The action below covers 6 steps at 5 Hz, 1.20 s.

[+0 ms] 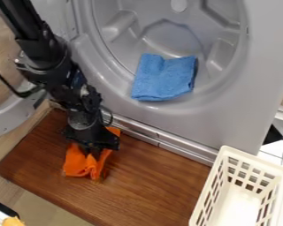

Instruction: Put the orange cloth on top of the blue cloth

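Note:
The black gripper (95, 152) hangs down at the left over the brown wooden board, right at the orange cloth (79, 164). The crumpled orange cloth lies around and below it, with one part showing behind the gripper on the right; its middle is hidden by the gripper. Folded into a rough square, the blue cloth (162, 77) rests on the lower rim of the grey machine's round opening, up and to the right of the gripper and apart from the orange cloth.
The grey machine front (227, 110) rises behind the wooden board (150, 185), with a metal strip (162, 139) along its base. A white slotted basket (227, 152) stands at the lower right. An open round door (8, 119) is at the left, beside the arm.

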### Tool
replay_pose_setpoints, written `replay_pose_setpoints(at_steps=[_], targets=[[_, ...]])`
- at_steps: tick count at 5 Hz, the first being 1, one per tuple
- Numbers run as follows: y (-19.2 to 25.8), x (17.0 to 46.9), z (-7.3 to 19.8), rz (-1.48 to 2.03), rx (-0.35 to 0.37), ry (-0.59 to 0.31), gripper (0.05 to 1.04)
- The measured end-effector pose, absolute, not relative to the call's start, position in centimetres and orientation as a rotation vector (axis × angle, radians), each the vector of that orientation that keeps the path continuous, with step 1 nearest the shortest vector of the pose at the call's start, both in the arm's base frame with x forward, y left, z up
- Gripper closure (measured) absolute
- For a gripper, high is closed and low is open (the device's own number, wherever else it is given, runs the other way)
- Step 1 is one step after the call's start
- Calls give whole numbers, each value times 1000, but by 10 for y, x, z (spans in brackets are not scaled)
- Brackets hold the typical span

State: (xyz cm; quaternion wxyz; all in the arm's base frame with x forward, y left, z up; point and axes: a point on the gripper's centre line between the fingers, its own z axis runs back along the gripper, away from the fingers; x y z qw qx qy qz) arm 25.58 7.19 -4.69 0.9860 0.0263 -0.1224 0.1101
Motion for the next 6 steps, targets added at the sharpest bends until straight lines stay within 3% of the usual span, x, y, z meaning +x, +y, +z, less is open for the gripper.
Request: replay_pose_setpoints(at_steps=[3, 5, 6], targets=[[52, 248, 51, 80, 16, -414, 993], [42, 299, 83, 37, -34, -563, 993], [37, 332, 82, 3, -61, -583, 993]])
